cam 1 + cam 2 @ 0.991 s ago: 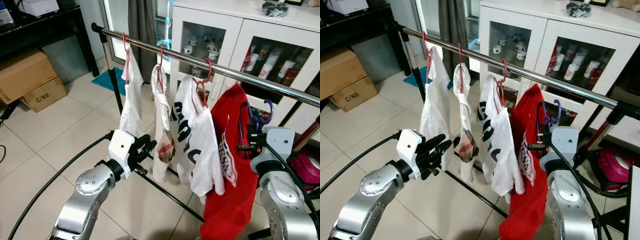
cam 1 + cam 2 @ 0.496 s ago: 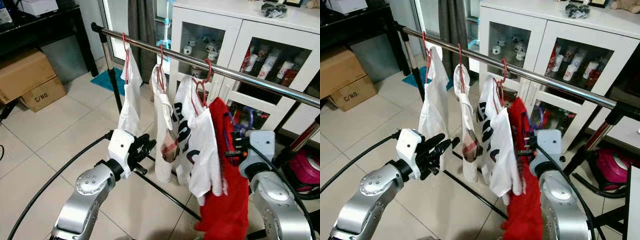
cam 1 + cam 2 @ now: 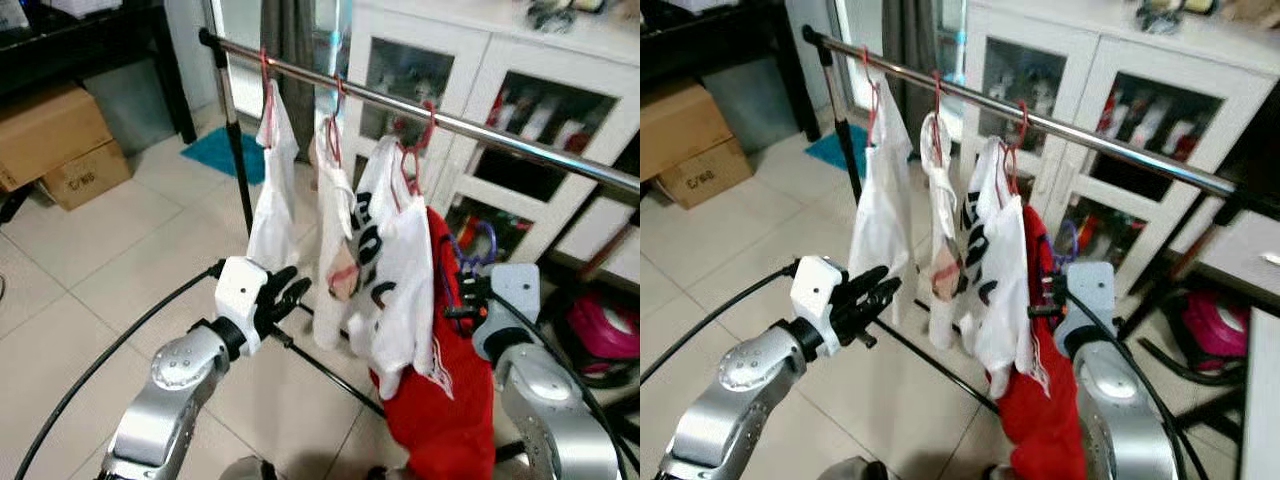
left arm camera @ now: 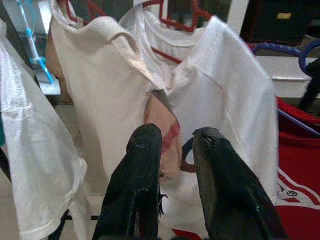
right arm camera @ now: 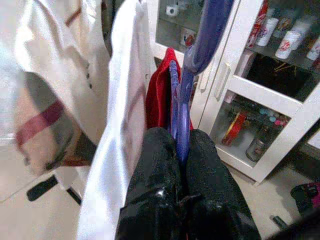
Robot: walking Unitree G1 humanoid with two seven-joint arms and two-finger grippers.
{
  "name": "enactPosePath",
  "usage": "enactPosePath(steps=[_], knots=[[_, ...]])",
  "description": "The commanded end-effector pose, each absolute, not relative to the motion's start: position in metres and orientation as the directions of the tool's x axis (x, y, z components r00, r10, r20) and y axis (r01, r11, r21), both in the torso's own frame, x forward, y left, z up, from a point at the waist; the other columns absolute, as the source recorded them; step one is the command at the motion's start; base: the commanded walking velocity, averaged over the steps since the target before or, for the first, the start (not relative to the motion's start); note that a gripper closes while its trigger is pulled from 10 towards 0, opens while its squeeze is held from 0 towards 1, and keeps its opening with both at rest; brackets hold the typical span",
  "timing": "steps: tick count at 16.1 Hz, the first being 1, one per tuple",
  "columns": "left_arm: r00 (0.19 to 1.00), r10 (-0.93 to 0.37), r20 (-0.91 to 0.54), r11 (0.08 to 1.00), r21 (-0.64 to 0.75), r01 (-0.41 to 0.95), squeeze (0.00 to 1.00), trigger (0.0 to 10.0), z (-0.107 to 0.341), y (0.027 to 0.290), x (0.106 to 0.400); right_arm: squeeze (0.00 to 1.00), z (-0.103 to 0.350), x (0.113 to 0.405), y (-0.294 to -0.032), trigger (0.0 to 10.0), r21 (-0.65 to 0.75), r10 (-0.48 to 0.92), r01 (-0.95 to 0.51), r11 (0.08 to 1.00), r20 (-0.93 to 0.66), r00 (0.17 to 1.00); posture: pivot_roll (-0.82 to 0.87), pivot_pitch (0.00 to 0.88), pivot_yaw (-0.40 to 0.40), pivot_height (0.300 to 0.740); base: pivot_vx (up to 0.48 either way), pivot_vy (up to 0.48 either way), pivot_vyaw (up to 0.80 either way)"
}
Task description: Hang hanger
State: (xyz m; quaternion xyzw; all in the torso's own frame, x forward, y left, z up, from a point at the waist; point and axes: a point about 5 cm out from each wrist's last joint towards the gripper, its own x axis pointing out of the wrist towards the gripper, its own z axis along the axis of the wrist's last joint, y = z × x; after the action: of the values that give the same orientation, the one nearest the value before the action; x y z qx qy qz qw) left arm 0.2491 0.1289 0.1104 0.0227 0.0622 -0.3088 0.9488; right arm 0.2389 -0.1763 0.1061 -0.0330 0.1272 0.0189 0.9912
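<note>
From the left eye view I had the right gripper (image 3: 462,300) low and to the right of the clothes rail (image 3: 520,145), carrying the purple hanger (image 3: 480,240) with a red shirt (image 3: 445,400) draped from it. The hanger sat well below the rail, its hook just beside the white printed shirt (image 3: 395,270) already hung there. Two more white garments (image 3: 275,190) hung further left on red hangers. The left gripper (image 3: 285,295) hovered near the rail's lower bar, touching nothing.

The right eye view showed the same layout, with a white cabinet (image 3: 1110,110) behind the rail and a cardboard box (image 3: 685,140) on the floor at far left.

In the left wrist view, the left fingers (image 4: 145,170) stood slightly apart with nothing between them, pointed at the white shirts.

In the right wrist view, the black fingers (image 5: 160,170) were clamped tight on the hanger's purple neck, just below the hook.

My judgement: the hanger was stiff, light plastic and would twist in a narrow pinch, while the soft shirt would swing and drag against its neighbours. Holding at the neck seemed right, as it left the hook free to go over the rail.
</note>
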Motion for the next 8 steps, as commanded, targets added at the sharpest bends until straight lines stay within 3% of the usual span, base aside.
enactPosePath(steps=[1,8], knots=[[0.804,-0.583,-0.116,0.808,0.020,0.589,0.11,10.0,0.1151,0.1281,0.2501,0.00,0.1117,0.2412,-0.1782,10.0,-0.074,0.022,-0.040,0.996,-0.239,0.971,-0.09,0.000,-0.001,0.740,-0.259,0.000,0.00],[0.802,-0.586,-0.115,0.805,0.023,0.592,0.11,10.0,0.1161,0.1287,0.2507,0.00,0.1110,0.2411,-0.1786,10.0,-0.064,0.018,-0.035,0.997,-0.251,0.968,-0.08,0.000,0.001,0.740,-0.262,0.000,0.00]])
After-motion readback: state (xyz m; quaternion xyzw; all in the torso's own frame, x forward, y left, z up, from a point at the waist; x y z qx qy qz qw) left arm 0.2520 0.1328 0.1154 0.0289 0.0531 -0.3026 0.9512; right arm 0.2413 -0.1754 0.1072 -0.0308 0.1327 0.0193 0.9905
